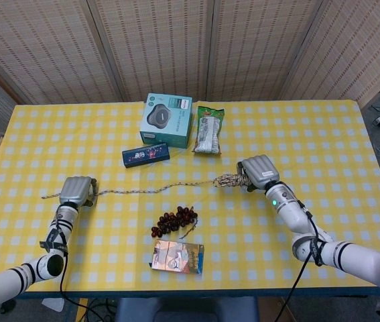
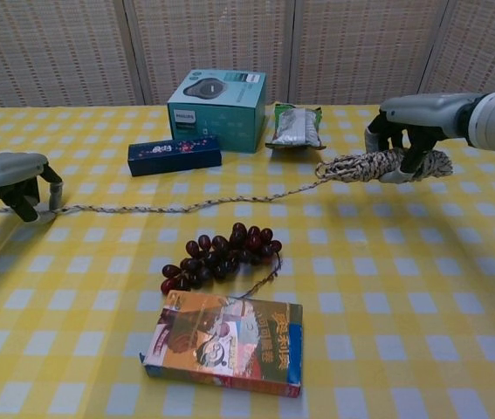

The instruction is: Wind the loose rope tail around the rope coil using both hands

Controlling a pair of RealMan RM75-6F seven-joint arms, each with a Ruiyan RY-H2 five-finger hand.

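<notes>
Gripping the rope coil [image 2: 382, 164] above the tabletop [image 2: 422, 288], the right hand [image 2: 404, 131] has its fingers wrapped over the bundle, right of the grapes [image 2: 221, 256] and further back. From the coil the loose rope tail [image 2: 186, 208] runs left behind the grapes to the left hand [image 2: 16, 179] — its fingers closed down on the cord, pinching it near the cloth. Behind the grapes stand a teal box [image 2: 218, 109], a dark blue case [image 2: 175, 155] and a snack bag [image 2: 296, 126]; a snack carton lies in front.

"PHILIPS", seemingly, on the teal box [image 2: 216, 109]
</notes>
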